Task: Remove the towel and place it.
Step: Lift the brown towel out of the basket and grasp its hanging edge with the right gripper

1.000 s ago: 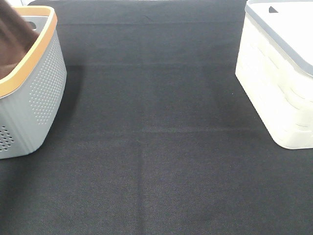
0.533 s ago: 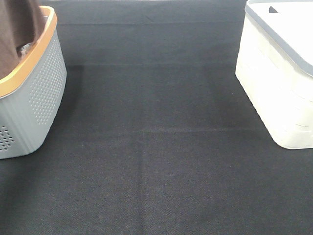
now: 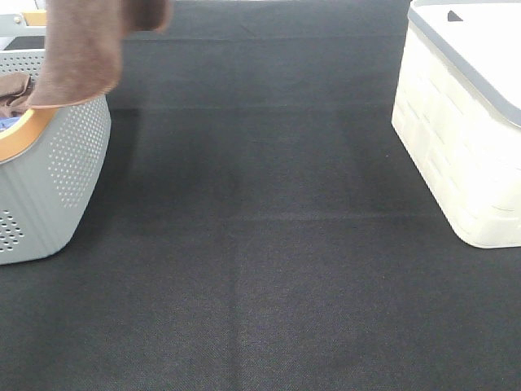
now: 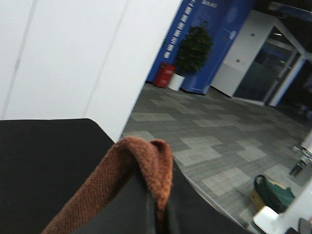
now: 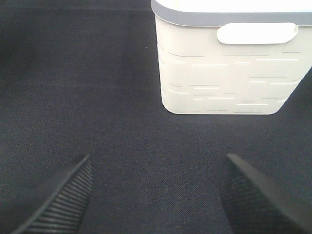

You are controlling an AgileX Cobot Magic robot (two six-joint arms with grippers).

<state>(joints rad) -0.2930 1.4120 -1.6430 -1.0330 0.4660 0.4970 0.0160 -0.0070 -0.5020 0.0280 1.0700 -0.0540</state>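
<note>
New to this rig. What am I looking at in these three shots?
Two-armed robot at a black-covered table. Wide shot: a fixed camera up high. The other two: a camera on each wrist. On the table stand a grey basket, left, and a white basket, right. The left arm's jaws pinch a reddish-brown towel, which hangs over the grey basket; another brown cloth lies inside. The right arm's jaws are open and empty, facing the white basket.

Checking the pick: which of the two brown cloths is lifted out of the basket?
The towel, hanging raised over the rim of the grey basket. The other brown cloth lies low inside that basket.
</note>
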